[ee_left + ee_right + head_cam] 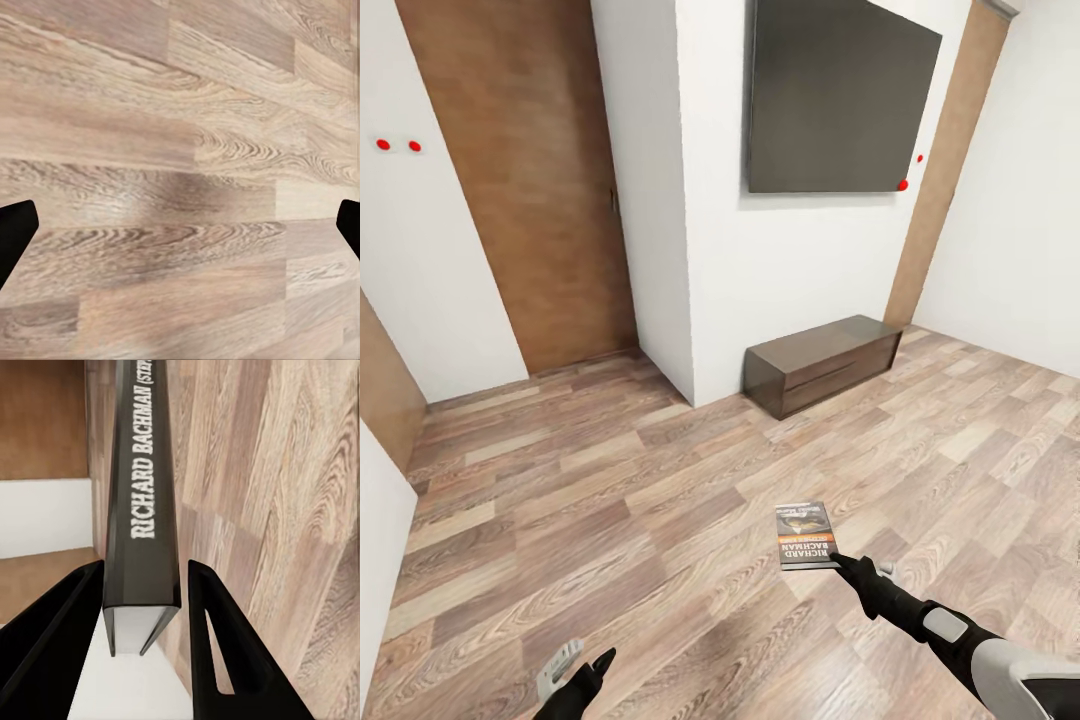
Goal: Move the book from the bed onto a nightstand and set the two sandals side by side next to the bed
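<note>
The right gripper (838, 560) holds the book (805, 535) by its near edge, out over the wood floor (610, 520). Thin, light and stiff, it likely suits that spine-side pinch. The right wrist view reads the spine lettering; the left wrist view shows the left gripper (180, 232) spread wide.

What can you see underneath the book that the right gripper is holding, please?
Beneath the book, held in the right gripper, lies wood-plank floor, with nothing else around it. The planks directly under the cover are hidden by the book itself.
</note>
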Controlling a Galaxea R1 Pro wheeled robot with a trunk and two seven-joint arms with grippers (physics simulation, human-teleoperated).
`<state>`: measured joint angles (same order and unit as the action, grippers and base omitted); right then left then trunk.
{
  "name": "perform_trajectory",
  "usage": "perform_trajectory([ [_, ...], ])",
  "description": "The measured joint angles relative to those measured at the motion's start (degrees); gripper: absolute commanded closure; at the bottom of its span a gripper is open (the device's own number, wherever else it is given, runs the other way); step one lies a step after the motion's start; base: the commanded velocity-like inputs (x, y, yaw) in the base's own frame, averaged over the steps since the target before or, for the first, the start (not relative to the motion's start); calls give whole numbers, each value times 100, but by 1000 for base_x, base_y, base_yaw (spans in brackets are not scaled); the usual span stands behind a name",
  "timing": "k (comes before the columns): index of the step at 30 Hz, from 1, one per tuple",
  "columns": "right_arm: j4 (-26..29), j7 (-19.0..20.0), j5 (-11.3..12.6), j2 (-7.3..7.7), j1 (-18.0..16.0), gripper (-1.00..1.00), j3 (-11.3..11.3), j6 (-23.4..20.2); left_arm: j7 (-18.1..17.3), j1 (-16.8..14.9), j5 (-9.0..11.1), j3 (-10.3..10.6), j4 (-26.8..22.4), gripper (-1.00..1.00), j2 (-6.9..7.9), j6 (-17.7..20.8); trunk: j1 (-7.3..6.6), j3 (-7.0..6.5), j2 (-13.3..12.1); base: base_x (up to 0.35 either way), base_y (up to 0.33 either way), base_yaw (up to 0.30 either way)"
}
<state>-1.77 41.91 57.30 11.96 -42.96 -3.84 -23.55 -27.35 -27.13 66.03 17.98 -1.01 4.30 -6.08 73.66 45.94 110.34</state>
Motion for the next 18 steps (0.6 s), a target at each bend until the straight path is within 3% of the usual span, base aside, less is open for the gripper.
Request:
perform_trajectory([
  [18,0,0,4,0,0,100,4,0,0,0,0,-1,0,-100,0,0,0,0,0,158,0,-208],
])
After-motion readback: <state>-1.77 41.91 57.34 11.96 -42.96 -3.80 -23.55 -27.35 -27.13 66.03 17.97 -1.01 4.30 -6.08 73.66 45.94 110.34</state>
